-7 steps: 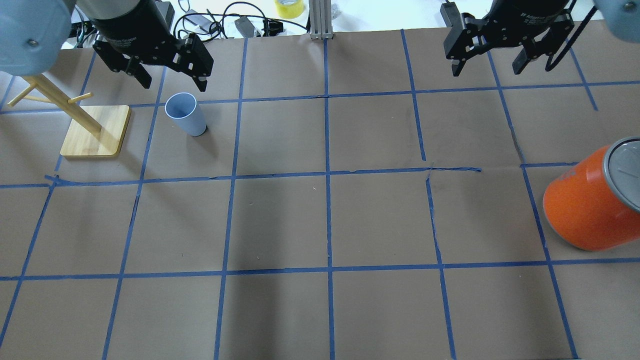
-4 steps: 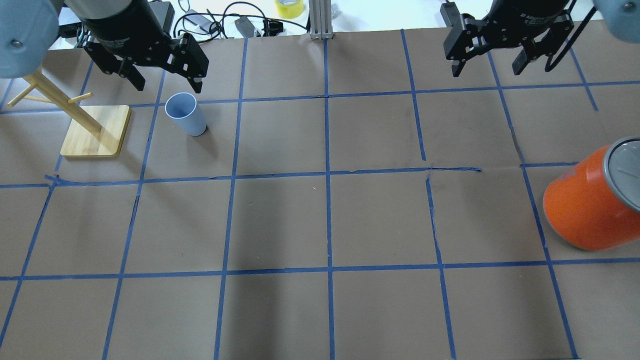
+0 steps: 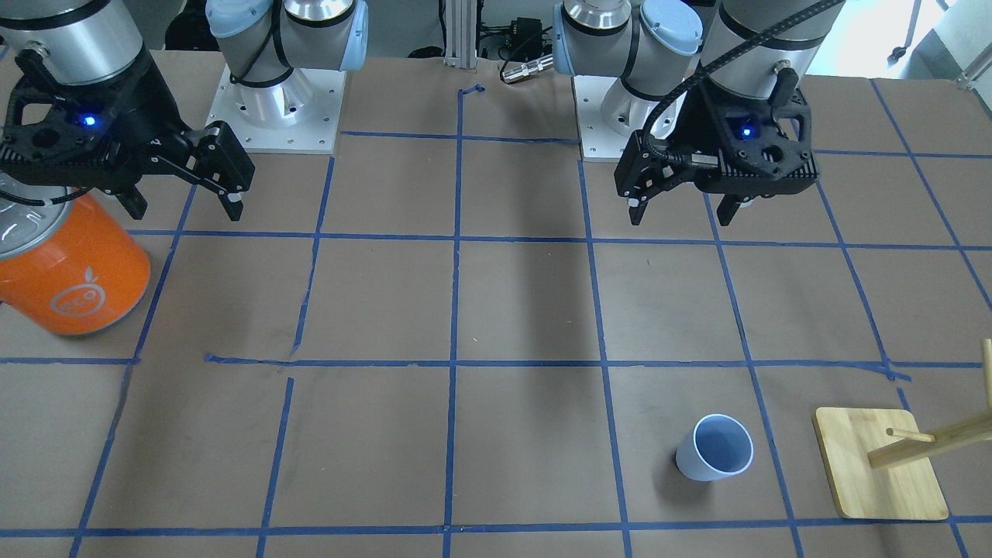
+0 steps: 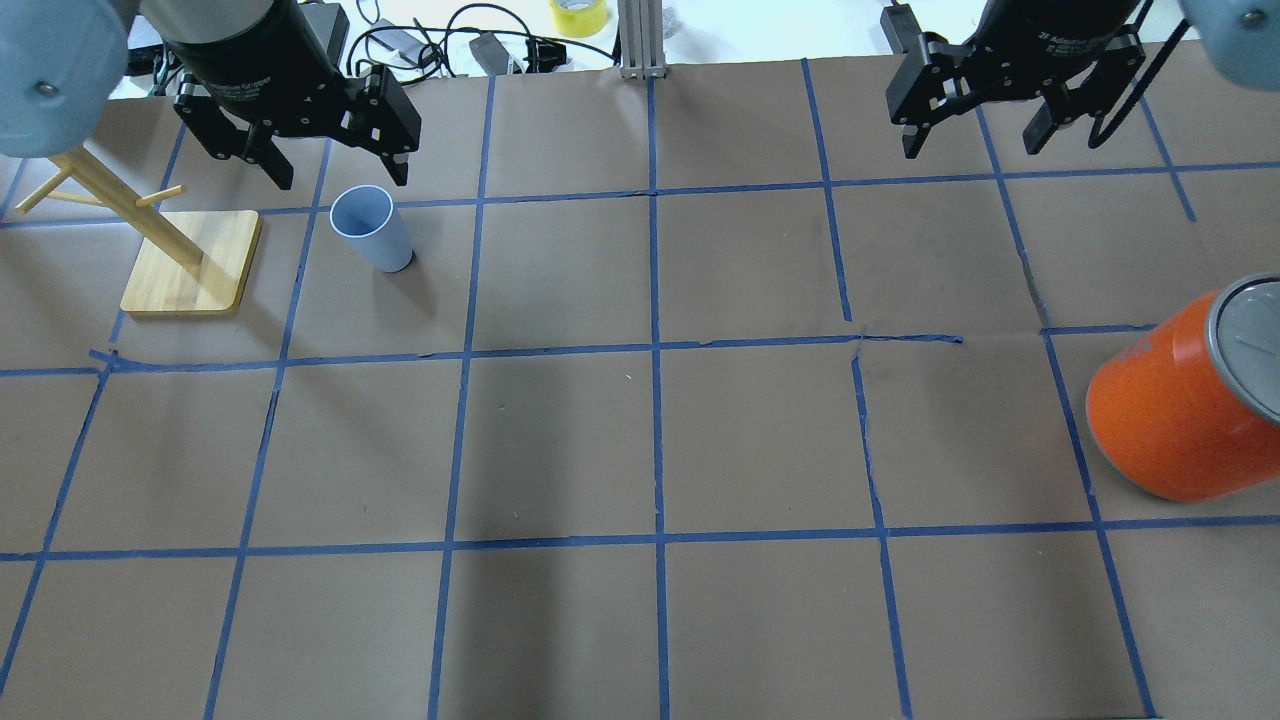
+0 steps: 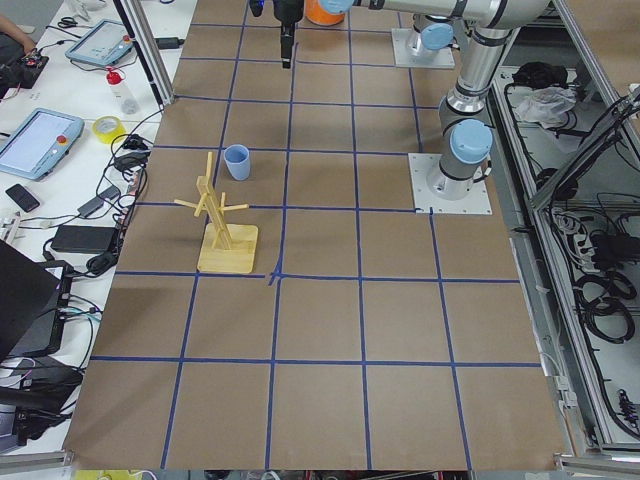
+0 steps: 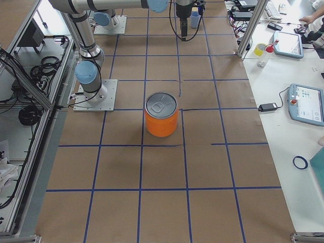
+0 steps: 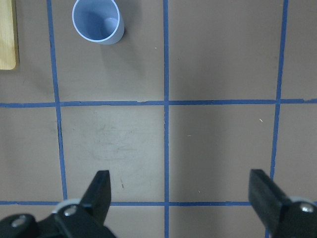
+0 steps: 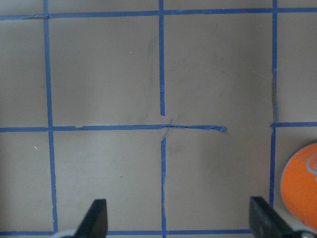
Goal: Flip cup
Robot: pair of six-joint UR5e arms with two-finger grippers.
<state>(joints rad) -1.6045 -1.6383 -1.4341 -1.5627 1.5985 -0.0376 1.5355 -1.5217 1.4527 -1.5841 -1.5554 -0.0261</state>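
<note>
On the brown paper-covered table with blue tape grid (image 4: pixel 560 450), a large orange can with silver lid (image 4: pixel 1170 410) stands far from the pale wooden peg stand (image 4: pixel 190 262). The left gripper (image 4: pixel 338 172) near the stand and the right gripper (image 4: pixel 972 142) well away from it both hang with jaws wide apart, holding nothing. The small pale blue plastic cup (image 4: pixel 372 230) stands mouth up just beside the stand's base.

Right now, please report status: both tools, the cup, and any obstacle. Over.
Left tool open, empty. Right tool open, empty. Cup upright, mouth up, just ahead of left tool. Wooden rack beside it, apart; orange can far off.
</note>
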